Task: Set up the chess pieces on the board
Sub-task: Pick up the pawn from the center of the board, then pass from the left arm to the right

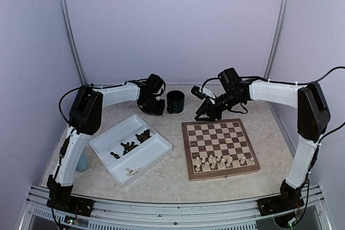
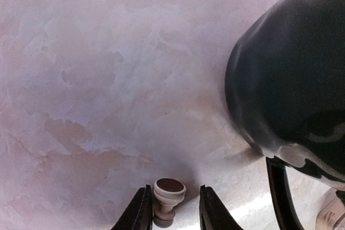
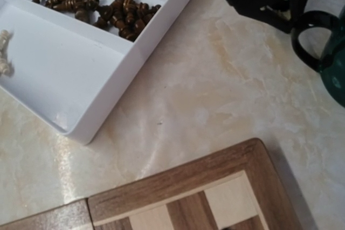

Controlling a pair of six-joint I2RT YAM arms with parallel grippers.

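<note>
While the left pincer [image 2: 175, 189], beside the dark green mug [image 2: 291, 74], has jaws apart astride a cream chess piece [image 2: 168, 202], the right pincer [image 1: 207, 112], at the board's [image 1: 220, 146] far-left corner, is partly open.

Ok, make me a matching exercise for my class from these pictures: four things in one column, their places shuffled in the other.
Things
1. dark pieces
2. cream pieces in rows
3. mug
4. lone cream piece

Places
A. between the fingers of the left claw
B. on the near squares of the board
C. standing on the table, just right of the left claw
D. in the middle compartment of the tray

Pairs: 1-D, 2-B, 3-C, 4-A
</note>
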